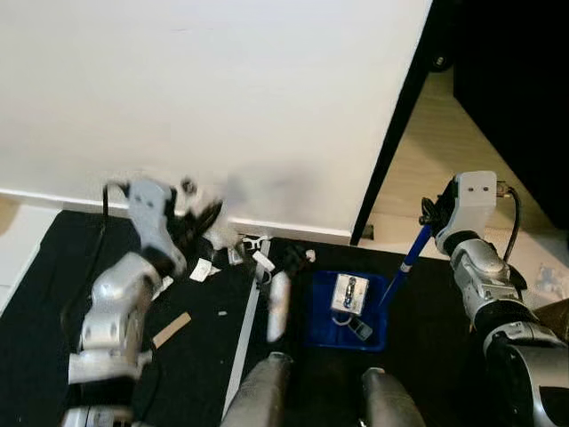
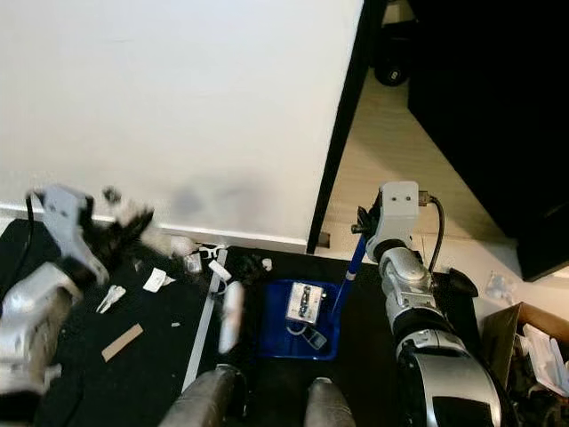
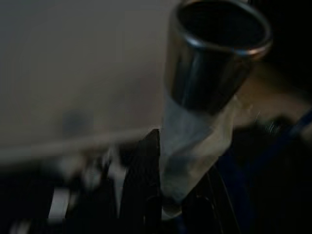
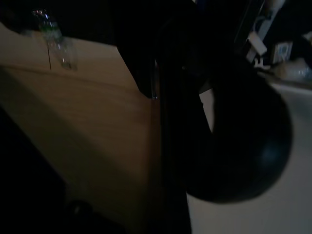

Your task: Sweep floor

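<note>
A blue dustpan (image 1: pixel 322 313) lies on the black mat (image 1: pixel 53 294) with a few bits of rubbish in it. Its blue handle (image 1: pixel 405 263) rises to my right gripper (image 1: pixel 430 219), which is shut on it. Blurred near the wall's foot, my left gripper (image 1: pixel 201 222) is shut on a chrome tube with a pale sleeve (image 3: pixel 195 146), the broom handle, held between the black fingers (image 3: pixel 141 190). A long pale stick (image 1: pixel 244 334) lies on the mat beside the dustpan. White paper scraps (image 1: pixel 203 269) and a cardboard strip (image 1: pixel 172 329) are scattered on the mat.
A white wall (image 1: pixel 222 98) stands straight ahead, with a black door frame (image 1: pixel 391 133) to its right and wooden floor (image 1: pixel 444 133) beyond. A cardboard box (image 2: pixel 533 342) with bits in it sits at the far right. My legs (image 1: pixel 267 391) show at the bottom.
</note>
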Motion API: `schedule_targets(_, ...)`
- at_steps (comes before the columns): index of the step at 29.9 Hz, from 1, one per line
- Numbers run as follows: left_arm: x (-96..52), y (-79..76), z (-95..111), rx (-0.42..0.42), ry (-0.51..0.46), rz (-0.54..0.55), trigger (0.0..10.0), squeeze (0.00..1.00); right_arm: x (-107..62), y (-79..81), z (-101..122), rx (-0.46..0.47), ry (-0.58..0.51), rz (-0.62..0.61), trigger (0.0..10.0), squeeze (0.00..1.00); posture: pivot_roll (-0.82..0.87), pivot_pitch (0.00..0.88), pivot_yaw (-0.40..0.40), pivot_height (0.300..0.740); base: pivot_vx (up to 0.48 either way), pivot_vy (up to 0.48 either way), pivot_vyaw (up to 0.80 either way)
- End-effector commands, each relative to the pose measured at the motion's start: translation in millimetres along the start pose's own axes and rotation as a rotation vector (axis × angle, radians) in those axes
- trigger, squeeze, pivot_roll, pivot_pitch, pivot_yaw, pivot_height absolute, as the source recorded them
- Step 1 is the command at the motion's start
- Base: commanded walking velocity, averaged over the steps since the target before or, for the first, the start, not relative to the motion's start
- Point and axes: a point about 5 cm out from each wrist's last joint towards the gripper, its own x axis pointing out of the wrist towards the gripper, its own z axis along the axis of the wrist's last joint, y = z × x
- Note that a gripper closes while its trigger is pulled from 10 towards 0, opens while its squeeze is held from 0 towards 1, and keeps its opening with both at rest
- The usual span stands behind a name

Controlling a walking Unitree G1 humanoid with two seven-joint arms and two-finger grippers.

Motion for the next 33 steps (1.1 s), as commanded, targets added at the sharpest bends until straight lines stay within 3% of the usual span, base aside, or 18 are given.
schedule_targets(1, 1.6, -4.4, 2, -0.012, 0.013, 0.061, 10.0, 0.0, 4.9, -4.1, 24, 0.093, -0.113, -0.03, 10.0, 0.0, 0.05, 0.176, 0.094, 0.74, 0.0, 0.0, 0.0)
schedule_targets(6, 3.5, -1.0, 19, -0.028, -0.031, 0.085, 10.0, 0.0, 4.5, -18.8, 46, 0.114, -0.198, -0.096, 10.0, 0.0, 0.05, 0.163, 0.101, 0.74, 0.0, 0.0, 0.0)
schedule_targets(14, 10.7, 8.9, 31, 0.05, 0.023, 0.159, 10.0, 0.0, -1.0, -25.4, 55, 0.124, -0.224, -0.111, 10.0, 0.0, 0.03, 0.147, 0.113, 0.74, 0.0, 0.0, 0.0)
schedule_targets(18, 15.1, 15.3, 40, 0.023, -0.026, 0.236, 10.0, 0.0, -8.2, -30.6, 57, 0.18, -0.214, -0.112, 10.0, 0.0, 0.01, 0.138, 0.116, 0.74, 0.0, 0.0, 0.0)
schedule_targets(23, 18.8, 14.8, 45, 0.032, -0.047, 0.217, 10.0, 0.0, -17.4, -38.4, 59, 0.208, -0.223, -0.091, 10.0, 0.0, -0.01, 0.13, 0.116, 0.74, 0.0, 0.0, 0.0)
schedule_targets(26, 21.8, 13.8, 45, -0.009, -0.03, 0.218, 10.0, 0.0, -25.7, -45.9, 59, 0.184, -0.223, -0.096, 10.0, 0.0, -0.03, 0.123, 0.117, 0.74, 0.0, 0.0, 0.0)
schedule_targets(30, 26.2, 3.1, 35, -0.224, -0.047, 0.224, 10.0, 0.0, -43.0, -61.0, 56, 0.18, -0.231, -0.125, 10.0, 0.0, -0.05, 0.112, 0.124, 0.74, 0.0, 0.0, 0.0)
schedule_targets(33, 29.0, -7.5, 24, -0.265, -0.014, 0.226, 10.0, 0.0, -45.5, -62.5, 55, 0.212, -0.239, -0.149, 10.0, 0.0, -0.06, 0.102, 0.127, 0.74, 0.0, 0.0, 0.0)
